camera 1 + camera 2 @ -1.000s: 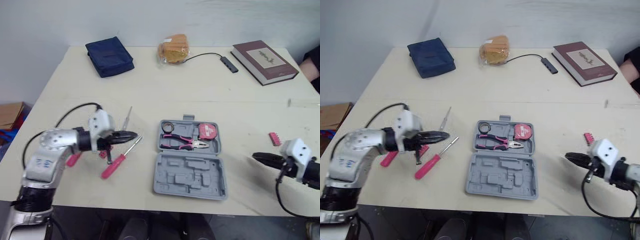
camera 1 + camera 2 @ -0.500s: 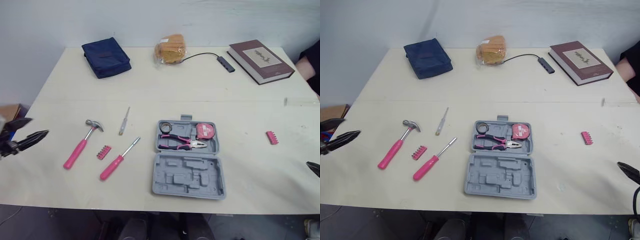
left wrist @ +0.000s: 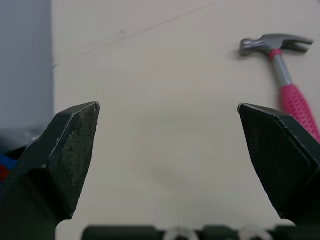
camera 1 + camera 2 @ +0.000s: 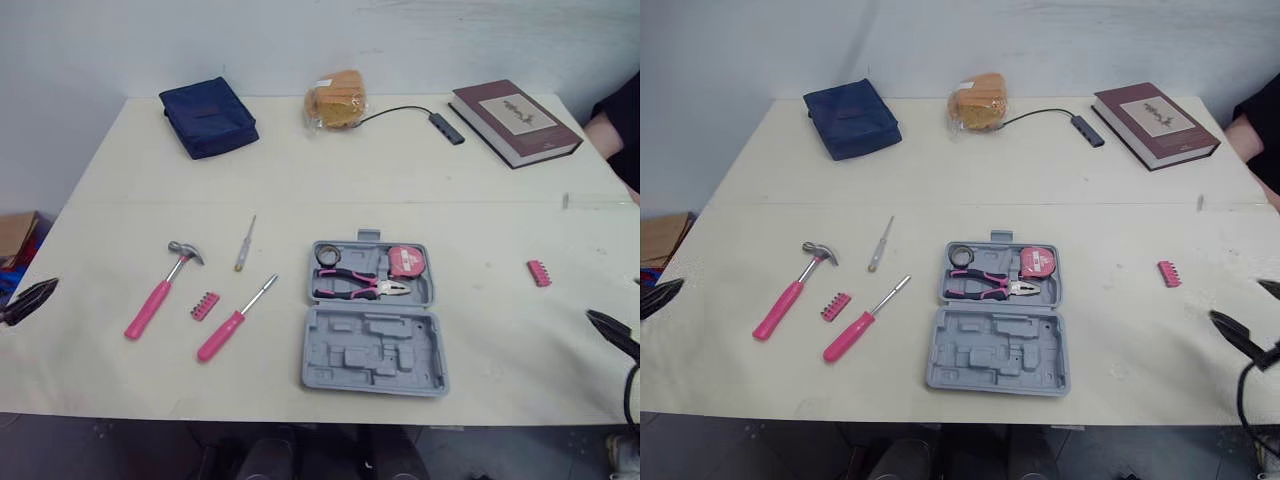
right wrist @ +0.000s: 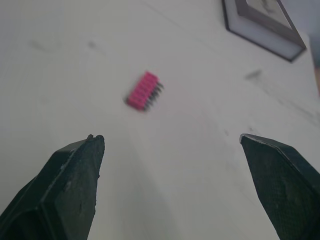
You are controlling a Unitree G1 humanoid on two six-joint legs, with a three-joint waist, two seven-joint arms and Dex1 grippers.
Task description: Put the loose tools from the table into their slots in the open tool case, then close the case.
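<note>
You see the cream table (image 4: pixel 400 180) carrying all items. The grey tool case (image 4: pixel 375 350) lies open near the front edge, centre. Its nearer half shows bare moulded slots. Its farther half holds pink-handled pliers (image 4: pixel 365 285), a pink tape measure (image 4: pixel 408 261) and a small black roll (image 4: pixel 330 255).

At the far edge lie a maroon book (image 4: pixel 515 108) on the right, a navy pouch (image 4: pixel 208 116) on the left and a bagged loaf (image 4: pixel 335 98) between them, with a cabled hub (image 4: pixel 445 127) beside the book.

The loose tools lie left of the case:
- **Hammer:** the pink-handled hammer (image 4: pixel 160 295) is farthest left.
- **Screwdriver:** the pink-handled screwdriver (image 4: pixel 232 324) is nearest the case.
- **Thin driver:** the thin driver (image 4: pixel 245 243) lies behind it.
- **Bit strip:** a pink bit strip (image 4: pixel 205 305) sits between hammer and screwdriver.

A second bit strip (image 4: pixel 539 272) lies alone, right of the case.

Your left gripper (image 3: pixel 167 106) hovers at the table's left edge, fingers spread wide and empty, with the hammer ahead. Your right gripper (image 5: pixel 170 137) hovers at the front right, fingers likewise apart and empty, facing the second bit strip.
</note>
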